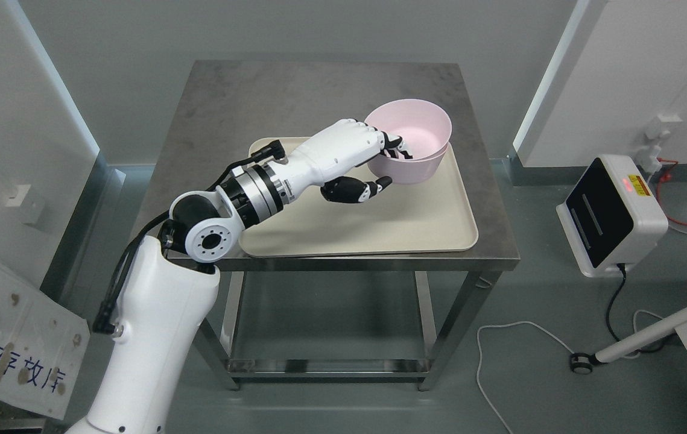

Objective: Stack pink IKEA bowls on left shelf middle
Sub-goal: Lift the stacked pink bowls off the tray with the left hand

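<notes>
Two pink bowls sit nested at the far right corner of a beige tray (379, 229). The upper bowl (421, 123) rests slightly tilted inside the lower bowl (418, 172). My left hand (391, 164) reaches in from the lower left. Its fingers (396, 144) hook over the near rim into the upper bowl, and the thumb (373, 187) lies against the outside wall below. The hand is closed on the bowl's left rim. The right arm is not visible.
The tray lies on a steel table (295, 96) with a lower shelf (325, 337). A white and black device (611, 217) with cables stands on the floor at the right. A printed board (11, 343) leans at the lower left. White wall panels flank the table.
</notes>
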Tool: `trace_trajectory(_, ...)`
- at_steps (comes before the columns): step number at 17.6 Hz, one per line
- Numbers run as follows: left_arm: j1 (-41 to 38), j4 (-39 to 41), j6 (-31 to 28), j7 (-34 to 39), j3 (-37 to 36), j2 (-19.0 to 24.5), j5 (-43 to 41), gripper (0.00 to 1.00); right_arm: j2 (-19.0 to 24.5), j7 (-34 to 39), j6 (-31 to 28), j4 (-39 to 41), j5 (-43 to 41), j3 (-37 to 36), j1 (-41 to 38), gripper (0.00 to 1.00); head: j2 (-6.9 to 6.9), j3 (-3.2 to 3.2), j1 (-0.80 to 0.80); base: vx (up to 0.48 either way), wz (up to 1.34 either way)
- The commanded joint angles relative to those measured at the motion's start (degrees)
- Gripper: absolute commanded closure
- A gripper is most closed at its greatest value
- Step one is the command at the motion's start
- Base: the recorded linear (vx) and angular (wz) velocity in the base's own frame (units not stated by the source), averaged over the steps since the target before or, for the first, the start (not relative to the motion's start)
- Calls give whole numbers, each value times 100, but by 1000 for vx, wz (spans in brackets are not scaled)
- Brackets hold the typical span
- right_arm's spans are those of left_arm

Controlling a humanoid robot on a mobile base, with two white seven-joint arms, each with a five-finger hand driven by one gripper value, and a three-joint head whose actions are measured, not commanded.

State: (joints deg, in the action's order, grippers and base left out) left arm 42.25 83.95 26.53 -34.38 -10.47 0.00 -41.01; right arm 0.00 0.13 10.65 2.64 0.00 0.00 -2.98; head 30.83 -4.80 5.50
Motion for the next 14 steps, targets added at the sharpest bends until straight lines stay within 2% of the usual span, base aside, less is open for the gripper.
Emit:
trace_trajectory(1,-436,614,125,1,801,100,163,98,-100,5,-1,0,44,-53,-1,0,0,0,0,5,-48)
trace_trajectory(6,-481,614,125,1,1117,100,181,97,-100,5,-1,0,44,-53,-1,0,0,0,0,-51,17)
trace_trajectory(14,-481,605,107,1,1241,100,225,98,-100,5,-1,0,44,-53,-1,0,0,0,0,-224,79)
